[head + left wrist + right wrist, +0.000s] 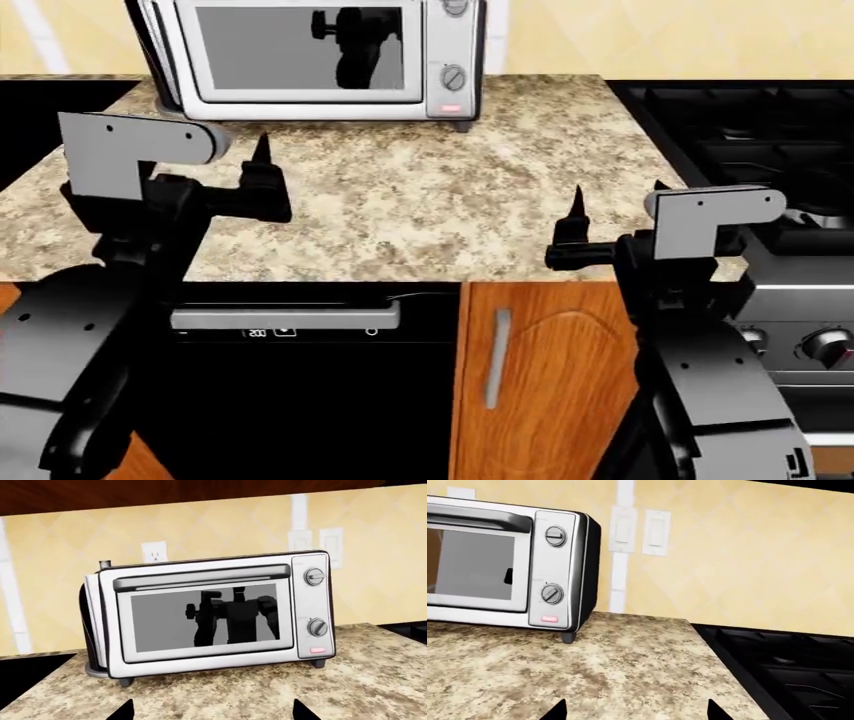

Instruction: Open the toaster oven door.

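The toaster oven [312, 605] stands at the back of the countertop, against the wall. The toaster oven door [203, 617] is shut, and its silver bar handle [200, 578] runs along the top. The oven also shows in the head view [454, 60] and the right wrist view [554, 565]. My left gripper [212, 712] is open and empty. It hovers over the counter in front of the oven, well short of the door [300, 50]. In the head view it [230, 158] is at the left. My right gripper [617, 200] is open and empty, nearer the counter's front right [635, 712].
The speckled granite countertop [427, 200] ends at a black stove [747, 130] on the right and a dark drop [54, 100] on the left. Below are a black dishwasher front [294, 320] and a wooden cabinet door [534, 370]. A wall outlet [154, 551] and switches [656, 532] are behind.
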